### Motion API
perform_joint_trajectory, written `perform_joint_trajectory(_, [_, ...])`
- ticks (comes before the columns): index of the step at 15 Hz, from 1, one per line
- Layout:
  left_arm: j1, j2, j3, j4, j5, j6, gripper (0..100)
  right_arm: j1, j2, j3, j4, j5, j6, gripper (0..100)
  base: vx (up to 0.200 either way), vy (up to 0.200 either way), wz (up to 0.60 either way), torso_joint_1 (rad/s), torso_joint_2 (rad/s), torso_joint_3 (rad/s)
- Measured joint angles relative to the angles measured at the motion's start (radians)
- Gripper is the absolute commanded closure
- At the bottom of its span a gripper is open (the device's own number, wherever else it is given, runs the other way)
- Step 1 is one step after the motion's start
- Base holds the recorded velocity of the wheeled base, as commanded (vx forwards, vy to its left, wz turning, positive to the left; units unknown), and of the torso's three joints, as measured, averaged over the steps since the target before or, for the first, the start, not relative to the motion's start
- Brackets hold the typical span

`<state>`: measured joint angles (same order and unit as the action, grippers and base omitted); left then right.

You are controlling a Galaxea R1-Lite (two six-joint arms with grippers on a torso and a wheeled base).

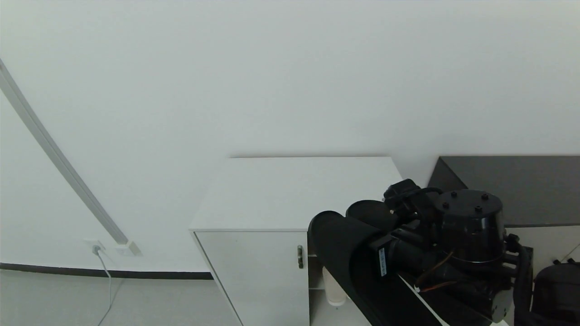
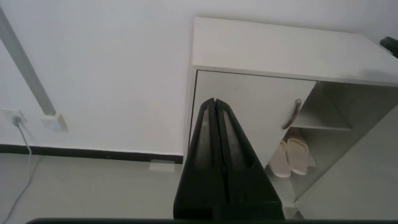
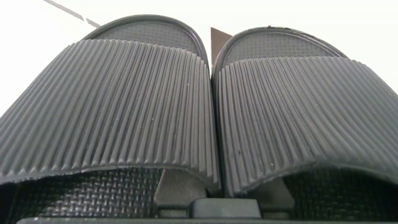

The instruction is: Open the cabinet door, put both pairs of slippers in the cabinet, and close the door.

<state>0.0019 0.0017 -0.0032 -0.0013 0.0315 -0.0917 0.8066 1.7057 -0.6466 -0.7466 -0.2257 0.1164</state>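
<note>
Pinching two black slippers (image 3: 124, 106), right claw (image 3: 214, 50) faces one cabinet (image 2: 280, 50) with two beige slippers (image 2: 292, 155); left claw (image 2: 215, 124) closed.

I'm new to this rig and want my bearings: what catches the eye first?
A pair of black ribbed rubber slippers sits side by side in the right gripper, held up before the white flat-topped cabinet. The cabinet's right half stands open, with pale beige slippers inside, below its shelf.
</note>
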Motion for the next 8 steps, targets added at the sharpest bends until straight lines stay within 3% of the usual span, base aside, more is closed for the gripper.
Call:
perform_joint_trajectory(3, [-0.001, 0.0, 0.0, 0.0, 0.0, 0.0, 100, 0.002, 0.0, 0.005, -0.002, 0.001, -0.009, 100, 0.0, 0.0, 0.0, 0.0, 0.0, 0.0])
perform_joint_trajectory(7, [-0.001, 0.0, 0.0, 0.0, 0.0, 0.0, 100, 0.0, 0.0, 0.007, -0.001, 0.001, -0.01, 100, -0.2, 0.0, 0.0, 0.006, 0.01, -0.002])
perform_joint_trajectory(8, [0.0, 0.0, 0.0, 0.0, 0.0, 0.0, 100, 0.002, 0.0, 0.008, -0.001, 0.002, -0.01, 100, 0.0, 0.0, 0.0, 0.0, 0.0, 0.0])
